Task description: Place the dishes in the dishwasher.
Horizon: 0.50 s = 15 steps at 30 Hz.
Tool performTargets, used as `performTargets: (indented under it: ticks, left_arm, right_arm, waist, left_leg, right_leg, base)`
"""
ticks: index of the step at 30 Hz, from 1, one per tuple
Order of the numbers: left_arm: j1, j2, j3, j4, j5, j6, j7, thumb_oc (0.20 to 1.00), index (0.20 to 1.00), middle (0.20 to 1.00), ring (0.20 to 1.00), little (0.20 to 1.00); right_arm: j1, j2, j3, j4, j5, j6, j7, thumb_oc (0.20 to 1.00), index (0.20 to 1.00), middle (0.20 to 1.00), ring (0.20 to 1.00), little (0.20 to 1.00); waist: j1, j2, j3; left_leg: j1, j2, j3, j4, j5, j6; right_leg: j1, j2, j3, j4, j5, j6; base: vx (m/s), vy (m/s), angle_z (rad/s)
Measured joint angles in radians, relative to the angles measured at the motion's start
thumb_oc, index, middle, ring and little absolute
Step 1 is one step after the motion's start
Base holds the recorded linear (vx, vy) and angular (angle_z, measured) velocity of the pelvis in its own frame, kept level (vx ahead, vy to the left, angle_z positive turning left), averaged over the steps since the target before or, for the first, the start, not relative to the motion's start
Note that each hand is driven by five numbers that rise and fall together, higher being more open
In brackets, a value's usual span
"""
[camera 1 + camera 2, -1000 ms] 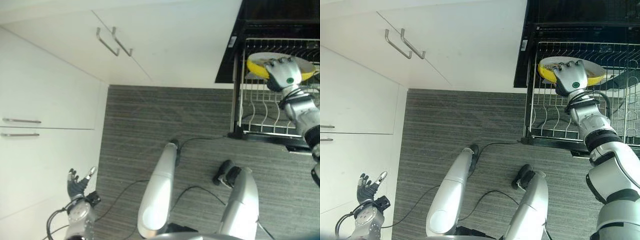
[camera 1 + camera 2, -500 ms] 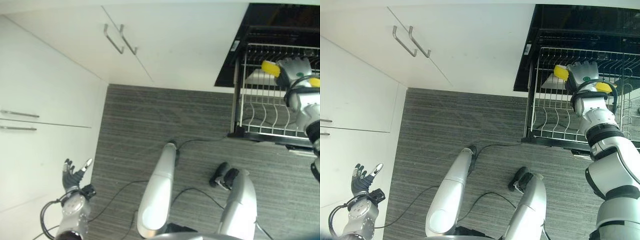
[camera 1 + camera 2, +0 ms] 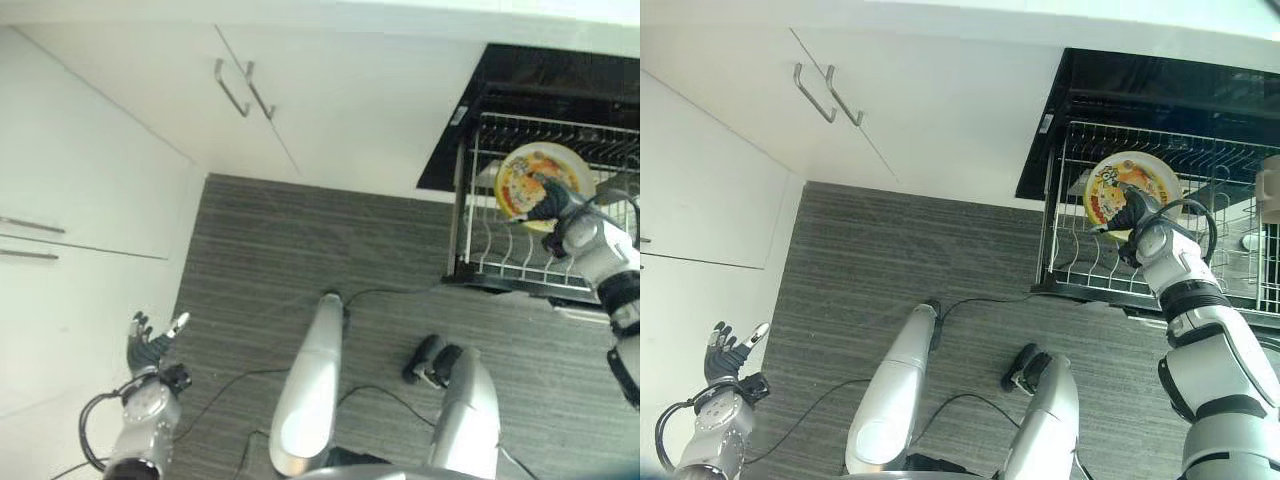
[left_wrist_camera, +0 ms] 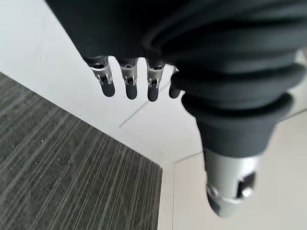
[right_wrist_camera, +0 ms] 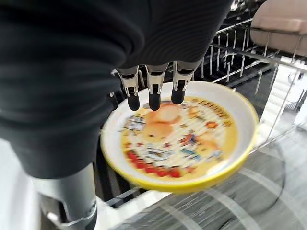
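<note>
Since the earlier frame, the right hand has turned the yellow plate from edge-on to face-up, its printed face now showing toward the camera above the dishwasher rack. In the right wrist view the fingers extend over the plate's face with the thumb below the rim, but actual grip contact cannot be confirmed. The left hand hangs with fingers spread, empty, beside the white cabinets
</note>
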Motion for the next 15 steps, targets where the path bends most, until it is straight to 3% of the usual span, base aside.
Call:
performTargets:
  ticks: [3,7,9,11,14,15]
  left_arm:
    - [0.007,-0.008,0.005,-0.002,0.000,0.004,0.011,1.000,1.000,1.000,1.000,1.000]
    - [0.057,-0.052,0.049,-0.006,0.002,0.004,0.038,1.000,1.000,1.000,1.000,1.000]
    - [0.056,-0.054,0.049,-0.007,0.003,0.004,0.040,1.000,1.000,1.000,1.000,1.000]
    - [0.060,-0.060,0.051,-0.006,0.008,0.004,0.051,1.000,1.000,1.000,1.000,1.000]
    - [0.062,-0.069,0.086,0.005,0.008,0.001,0.075,1.000,1.000,1.000,1.000,1.000]
    - [0.066,-0.081,0.088,0.007,0.009,-0.001,0.092,1.000,1.000,1.000,1.000,1.000]
  right_arm:
    - [0.101,0.000,-0.115,-0.181,0.144,0.038,-0.003,1.000,1.000,1.000,1.000,1.000]
    - [0.319,0.042,-0.343,-0.518,0.346,0.077,-0.028,1.000,1.000,1.000,1.000,1.000]
    - [0.358,0.060,-0.398,-0.577,0.460,0.101,-0.035,1.000,1.000,1.000,1.000,1.000]
    - [0.441,0.154,-0.556,-0.611,0.714,0.163,-0.050,1.000,1.000,1.000,1.000,1.000]
    - [0.532,0.202,-0.602,-0.643,0.911,0.226,-0.079,1.000,1.000,1.000,1.000,1.000]
    - [0.619,0.255,-0.611,-0.748,0.982,0.239,-0.095,1.000,1.000,1.000,1.000,1.000]
  waist:
    - [-0.012,-0.007,0.002]
    - [-0.047,-0.052,0.009]
    - [-0.068,-0.076,0.016]
    - [-0.077,-0.104,0.018]
    - [-0.105,-0.127,0.018]
    - [-0.112,-0.130,0.017]
  left_leg:
    - [0.013,0.001,0.004,-0.016,0.004,0.008]
    - [0.061,0.010,0.028,-0.075,0.024,0.016]
    - [0.082,0.027,0.037,-0.116,0.036,0.019]
    - [0.149,0.039,0.050,-0.187,0.053,0.018]
    - [0.178,0.059,0.052,-0.240,0.076,0.008]
    - [0.218,0.065,0.057,-0.283,0.087,0.001]
  right_leg:
    - [0.022,0.010,-0.001,-0.044,0.022,0.006]
    - [0.074,0.033,0.001,-0.142,0.077,0.027]
    - [0.101,0.055,-0.002,-0.203,0.099,0.023]
    - [0.167,0.080,-0.007,-0.290,0.133,0.026]
    - [0.205,0.108,-0.023,-0.366,0.164,0.020]
    - [0.246,0.126,-0.025,-0.420,0.186,0.028]
  base:
    - [0.01,0.067,-0.05]
    - [-0.04,0.012,-0.15]
    - [0.00,-0.016,-0.22]
    - [-0.01,-0.046,-0.18]
    - [0.00,-0.059,-0.10]
    - [0.00,-0.046,-0.18]
